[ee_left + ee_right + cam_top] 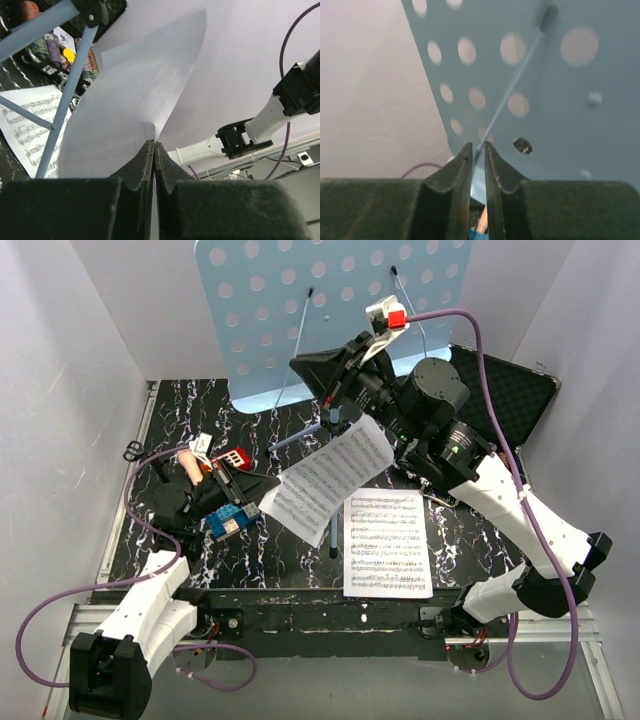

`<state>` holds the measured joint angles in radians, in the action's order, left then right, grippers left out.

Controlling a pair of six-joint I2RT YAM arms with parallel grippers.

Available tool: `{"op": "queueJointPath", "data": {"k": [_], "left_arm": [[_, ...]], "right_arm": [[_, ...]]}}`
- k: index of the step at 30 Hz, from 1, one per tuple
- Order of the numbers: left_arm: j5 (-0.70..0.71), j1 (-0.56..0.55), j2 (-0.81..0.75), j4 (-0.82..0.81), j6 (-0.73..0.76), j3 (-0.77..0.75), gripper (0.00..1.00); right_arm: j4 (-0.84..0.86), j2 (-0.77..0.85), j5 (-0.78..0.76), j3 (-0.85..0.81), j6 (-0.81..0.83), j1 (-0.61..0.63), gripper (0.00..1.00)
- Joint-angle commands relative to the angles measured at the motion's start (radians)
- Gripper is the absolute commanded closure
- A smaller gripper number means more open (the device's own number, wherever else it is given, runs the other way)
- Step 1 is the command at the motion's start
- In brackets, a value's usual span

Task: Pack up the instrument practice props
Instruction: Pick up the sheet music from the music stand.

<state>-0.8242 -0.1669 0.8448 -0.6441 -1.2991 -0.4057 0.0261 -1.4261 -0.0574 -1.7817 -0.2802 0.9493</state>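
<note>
The light-blue perforated music stand (330,310) stands at the back on its tripod legs (300,436). My right gripper (300,364) is up at the plate (560,100). Its fingers (478,146) stand a narrow gap apart around a thin page-holder wire (515,85), partway along it. My left gripper (262,498) is shut on the corner of a white sheet-music page (325,480), held up off the table (130,100). A second page (387,545) lies flat in front. A pale head (190,465) beside my left arm may be the microphone.
An open black foam-lined case (510,390) sits at the back right; its chips (50,45) show past the stand's legs (75,75). White walls close in on three sides. Purple cables (470,340) loop over both arms. A small dark tool (133,450) lies at the table's left edge.
</note>
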Motion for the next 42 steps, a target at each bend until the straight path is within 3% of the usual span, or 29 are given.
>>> {"op": "queueJointPath", "data": {"k": [1, 3, 7, 12, 19, 22, 28, 32, 36, 42], "left_arm": [[-0.039, -0.019, -0.027, -0.049, -0.038, 0.031, 1.00], [-0.041, -0.026, -0.039, -0.055, -0.048, 0.042, 1.00], [-0.029, -0.045, -0.058, -0.071, -0.069, 0.068, 1.00], [0.006, -0.092, -0.088, -0.046, -0.069, 0.103, 1.00], [0.170, -0.255, -0.234, 0.250, 0.087, 0.076, 1.00], [0.203, -0.286, -0.250, 0.251, 0.070, 0.087, 1.00], [0.296, -0.307, -0.317, 0.221, 0.049, 0.107, 1.00], [0.344, -0.307, -0.316, 0.077, -0.021, 0.130, 1.00], [0.330, -0.309, -0.277, 0.014, -0.045, 0.105, 1.00], [0.312, -0.309, -0.224, -0.055, -0.074, 0.074, 1.00]], "right_arm": [[-0.202, 0.019, -0.005, 0.062, 0.030, 0.000, 0.66], [-0.209, 0.042, -0.010, 0.086, 0.021, 0.002, 0.55], [-0.203, 0.105, -0.024, 0.157, 0.001, 0.002, 0.43], [-0.210, 0.191, -0.033, 0.237, -0.011, 0.002, 0.37], [-0.261, 0.380, -0.065, 0.405, -0.025, 0.003, 0.36], [-0.325, 0.488, -0.110, 0.519, -0.057, 0.003, 0.35], [-0.356, 0.725, -0.168, 0.819, -0.276, 0.002, 0.27], [-0.305, 0.822, -0.111, 0.984, -0.448, 0.000, 0.27], [-0.171, 0.901, -0.052, 1.145, -0.623, 0.002, 0.25], [0.046, 0.949, -0.009, 1.326, -0.839, 0.000, 0.14]]}}
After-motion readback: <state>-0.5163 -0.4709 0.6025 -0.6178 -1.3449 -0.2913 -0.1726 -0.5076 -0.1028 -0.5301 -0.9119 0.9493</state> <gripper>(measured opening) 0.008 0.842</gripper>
